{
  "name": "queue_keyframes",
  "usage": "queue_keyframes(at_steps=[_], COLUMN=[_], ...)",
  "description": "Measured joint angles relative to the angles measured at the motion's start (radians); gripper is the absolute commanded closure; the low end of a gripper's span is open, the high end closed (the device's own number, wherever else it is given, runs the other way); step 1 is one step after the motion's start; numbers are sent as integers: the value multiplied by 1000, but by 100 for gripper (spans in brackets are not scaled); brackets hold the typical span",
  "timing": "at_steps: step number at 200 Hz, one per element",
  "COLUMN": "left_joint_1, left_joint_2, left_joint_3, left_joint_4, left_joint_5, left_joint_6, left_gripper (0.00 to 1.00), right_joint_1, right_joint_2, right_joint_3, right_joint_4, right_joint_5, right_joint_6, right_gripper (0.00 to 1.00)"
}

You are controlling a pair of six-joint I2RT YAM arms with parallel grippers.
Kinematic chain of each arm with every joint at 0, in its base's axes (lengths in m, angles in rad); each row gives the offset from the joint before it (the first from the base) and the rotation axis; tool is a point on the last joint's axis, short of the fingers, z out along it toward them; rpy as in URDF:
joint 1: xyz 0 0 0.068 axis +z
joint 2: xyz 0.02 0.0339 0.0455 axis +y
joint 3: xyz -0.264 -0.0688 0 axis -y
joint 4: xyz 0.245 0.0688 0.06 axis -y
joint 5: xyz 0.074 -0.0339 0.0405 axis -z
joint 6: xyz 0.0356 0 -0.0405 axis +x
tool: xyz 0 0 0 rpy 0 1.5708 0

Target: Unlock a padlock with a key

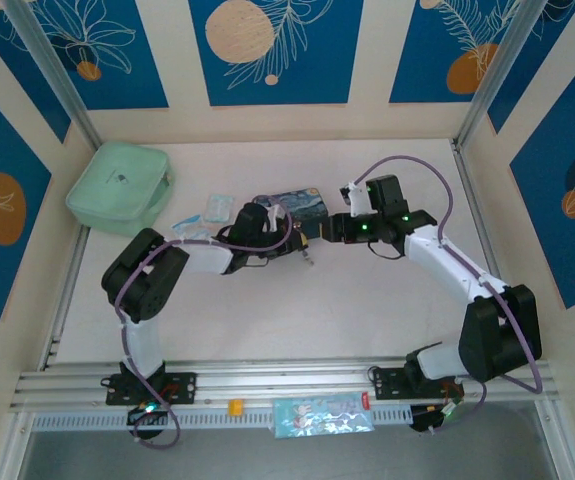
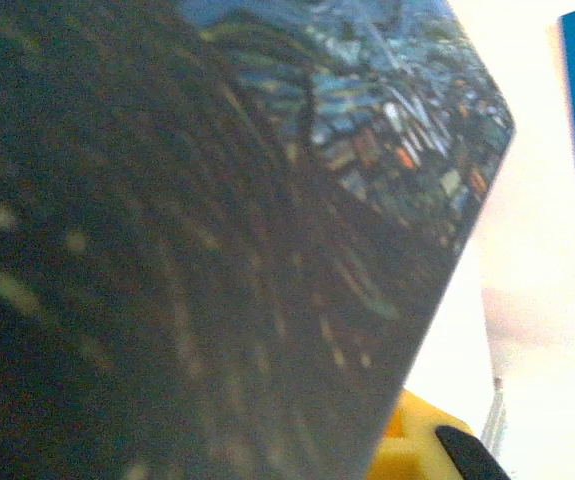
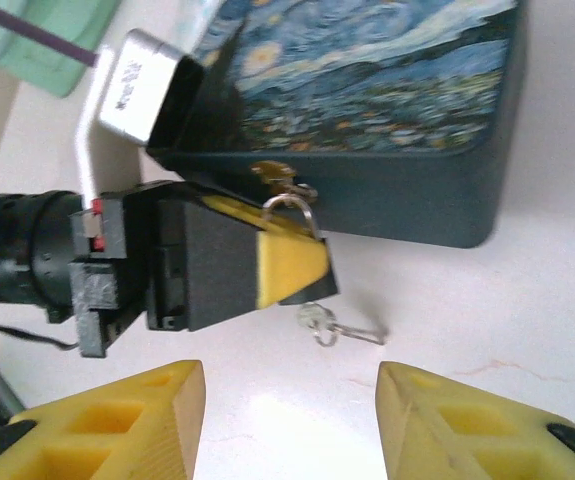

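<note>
Left claw [image 3: 302, 272]: clenched on the padlock, yellow-and-black tips pressed together at the front wall of the tin.
Padlock [image 3: 291, 207]: only the thin metal shackle shows. It rises out of the left claw's tips and hooks through the brass hasp [image 3: 275, 176] on the tin. The body is hidden between the pads.
Right claw [image 3: 289, 400]: spread open, yellow fingers [image 3: 127, 420] well apart with nothing between them.
Key [image 3: 313, 318]: pale, sticking out of the padlock's underside above the table [image 3: 487, 320], just ahead of the right claw's gap. It sits roughly midway between the two fingers and clear of both. It is also just under the left claw's tips; contact there cannot be told.
Key ring [image 3: 353, 333]: thin wire loop joined to the key, hanging above the table with a second key pointing off to one side.
Tin [image 3: 367, 110]: blue starry-night box, directly beyond the left claw and farther from the right claw than the key.
Top view: left claw [image 1: 302, 243] and right claw [image 1: 327, 230] face each other tip to tip, just in front of the tin [image 1: 292, 200].
Left wrist view: painted face of the tin [image 2: 217, 250] close up and blurred, with one yellow finger [image 2: 404, 455] at the lower edge.
Behind the left arm: mint case [image 1: 119, 187] and clear-blue packets [image 1: 207, 212], well apart from both claws.
</note>
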Motion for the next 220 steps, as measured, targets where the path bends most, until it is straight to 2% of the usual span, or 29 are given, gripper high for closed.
queue_keyframes(at_steps=[22,71,88,126,154,185,220], left_joint_1=[-1,-1,-1,15,71,146,201], left_joint_2=[0,17,14,-79,-197,-309,-362], left_joint_3=[0,2,2,-81,-169,-225,-254], left_joint_4=[-61,-124,-127,-108,-87,-77,-69], left_joint_5=[-39,-85,-93,-101,-122,-164,-187], left_joint_6=[50,46,31,-11,-48,-58,-65], left_gripper=[87,53,46,38,37,36,36], right_joint_1=[13,92,114,151,201,322,438], right_joint_2=[0,14,22,24,62,203,418], right_joint_3=[-4,-4,-4,-4,12,90,261], right_joint_4=[2,8,6,-2,-11,-44,-127], right_joint_5=[56,144,172,211,249,341,525], right_joint_6=[19,26,26,21,5,-20,-19], right_gripper=[52,52,52,51,51,52,53])
